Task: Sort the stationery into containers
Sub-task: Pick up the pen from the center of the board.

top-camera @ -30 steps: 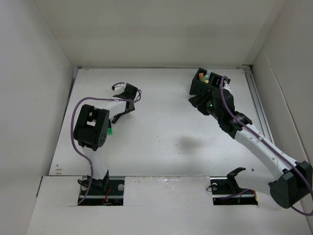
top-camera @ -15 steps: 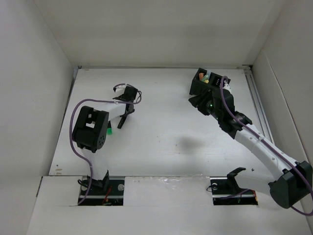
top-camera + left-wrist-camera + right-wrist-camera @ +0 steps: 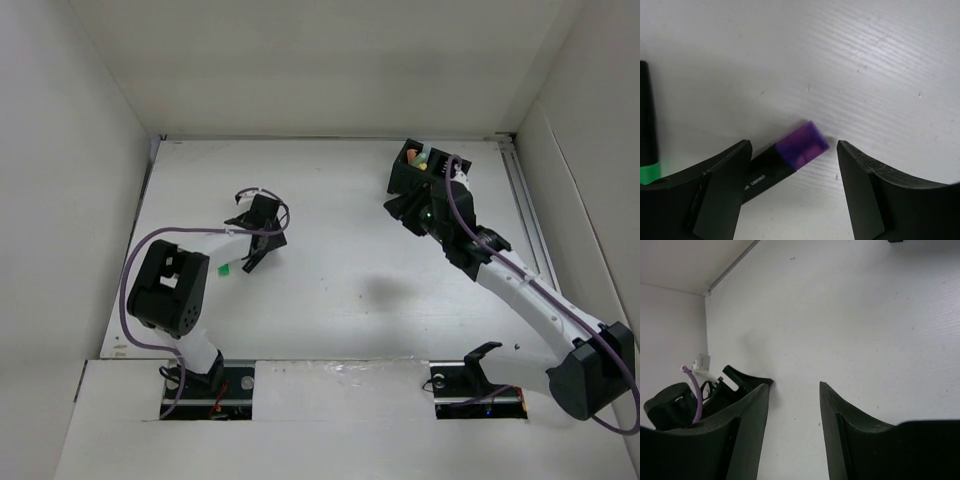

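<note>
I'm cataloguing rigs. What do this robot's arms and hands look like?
The left arm and right arm have white links with bulky black joint housings. A purple cable loops along each. The left hand and right hand each have two broad, curved, matte-black fingers. A small green light glows near the right wrist.

Left fingers (image 3: 722, 195) apart; right fingers (image 3: 747, 435) apart, right arm (image 3: 520, 290) outstretched.

Top external camera sits high behind the arm bases (image 3: 205, 378), facing steeply down over the whole table (image 3: 330, 300). Left wrist camera hangs very close above the table, facing down on a purple-ended black marker (image 3: 790, 160). Right wrist camera faces low across the table. Both patches fall within the top view.
</note>
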Available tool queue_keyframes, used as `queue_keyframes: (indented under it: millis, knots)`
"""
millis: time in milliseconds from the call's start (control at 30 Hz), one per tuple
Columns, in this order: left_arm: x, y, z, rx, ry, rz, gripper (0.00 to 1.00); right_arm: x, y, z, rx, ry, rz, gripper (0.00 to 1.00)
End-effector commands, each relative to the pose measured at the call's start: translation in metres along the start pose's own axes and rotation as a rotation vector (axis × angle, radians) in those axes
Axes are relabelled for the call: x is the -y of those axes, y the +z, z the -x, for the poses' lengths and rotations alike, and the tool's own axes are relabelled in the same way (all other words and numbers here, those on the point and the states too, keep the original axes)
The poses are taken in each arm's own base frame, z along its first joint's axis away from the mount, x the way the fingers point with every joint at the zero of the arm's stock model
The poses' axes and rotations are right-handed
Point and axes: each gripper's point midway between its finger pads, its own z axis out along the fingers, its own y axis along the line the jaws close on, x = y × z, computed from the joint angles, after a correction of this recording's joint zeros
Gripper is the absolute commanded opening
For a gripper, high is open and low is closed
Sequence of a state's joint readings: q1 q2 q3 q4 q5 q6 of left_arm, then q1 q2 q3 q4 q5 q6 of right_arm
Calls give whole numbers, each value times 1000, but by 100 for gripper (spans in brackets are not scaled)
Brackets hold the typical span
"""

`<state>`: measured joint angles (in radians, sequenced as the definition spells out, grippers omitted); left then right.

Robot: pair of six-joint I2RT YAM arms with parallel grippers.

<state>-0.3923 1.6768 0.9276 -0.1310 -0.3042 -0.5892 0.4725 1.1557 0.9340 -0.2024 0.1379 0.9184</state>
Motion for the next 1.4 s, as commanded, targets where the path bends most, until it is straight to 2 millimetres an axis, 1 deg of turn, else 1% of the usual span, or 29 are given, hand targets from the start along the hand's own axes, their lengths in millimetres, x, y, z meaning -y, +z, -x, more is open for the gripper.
queue_keyframes:
  millis: [0, 100, 167, 200, 233, 267, 300, 333, 367, 400, 433, 500, 633, 700, 733, 833, 867, 933, 967, 1033, 1100, 1133, 1167, 1200, 1233, 1267, 1300, 1333, 1367]
  knots:
    - [0, -13, -4, 10, -24, -40, 66, -15, 3, 9, 31, -11, 44, 51]
    - [-9, -12, -20, -22, -13, -30, 66, -14, 5, 5, 26, -16, 38, 51]
    - [-12, -11, -25, -33, -19, -21, 62, -14, 5, 5, 26, -16, 38, 51]
    - [-12, -14, -32, -36, -7, -27, 64, -14, 5, 5, 26, -16, 38, 52]
    - [-11, -17, -29, -27, -11, -35, 64, -18, 6, 3, 19, -19, 43, 52]
    - [-14, -18, -32, -30, -10, -33, 64, -18, 6, 3, 19, -19, 43, 52]
    - [-7, -21, -30, -32, -17, -68, 62, -18, 6, 3, 19, -19, 43, 52]
    - [-8, -21, -35, -45, -14, -70, 60, -18, 6, 3, 19, -19, 43, 52]
    - [-7, -21, -33, -38, -17, -75, 59, -18, 6, 3, 19, -19, 43, 52]
    - [-4, -20, -39, -56, -4, -84, 56, -17, 7, 4, 27, -19, 38, 52]
    - [-5, -18, -42, -64, -1, -77, 50, -17, 7, 4, 27, -19, 38, 52]
    - [-2, -16, -47, -78, 27, -72, 47, -17, 7, 4, 27, -19, 38, 52]
    - [3, -17, -47, -74, 50, -61, 43, -16, 7, 6, 35, -19, 31, 52]
    - [2, -17, -46, -58, 57, -46, 41, -18, 5, 8, 41, -17, 38, 52]
    - [-6, -15, -50, -70, 69, -12, 41, -18, 5, 8, 41, -17, 38, 52]
    - [-2, -17, -54, -66, 103, 15, 41, -22, 1, 7, 31, -17, 57, 52]
    - [-3, -15, -60, -69, 128, 49, 41, -22, 1, 7, 31, -17, 57, 52]
    - [1, -16, -60, -60, 142, 68, 41, -25, -2, 8, 29, -15, 72, 53]
    - [-4, -13, -64, -68, 143, 93, 40, -25, -2, 8, 29, -15, 72, 53]
    - [2, -14, -60, -57, 146, 96, 30, -25, -2, 8, 29, -15, 72, 53]
    - [1, -14, -59, -48, 137, 104, 18, -25, -2, 8, 29, -15, 72, 53]
    - [5, -16, -60, -49, 127, 77, 8, -26, -2, 6, 22, -16, 77, 55]
    - [9, -17, -57, -44, 129, 54, 5, -26, -2, 6, 22, -16, 77, 55]
    - [15, -21, -53, -35, 117, 28, 2, -27, -5, 9, 34, -14, 79, 56]
    - [19, -24, -53, -42, 112, 5, 0, -23, -4, 7, 29, -15, 72, 56]
    - [26, -27, -48, -30, 97, -28, 0, -21, -3, 10, 37, -11, 65, 56]
    - [33, -30, -44, -13, 90, -70, 0, -22, -3, 8, 24, -12, 74, 57]
    - [44, -39, -39, -11, 82, -134, 0, -22, -3, 8, 24, -12, 75, 60]
    - [48, -43, -40, -15, 76, -164, 0, -24, -4, 6, 16, -12, 81, 61]
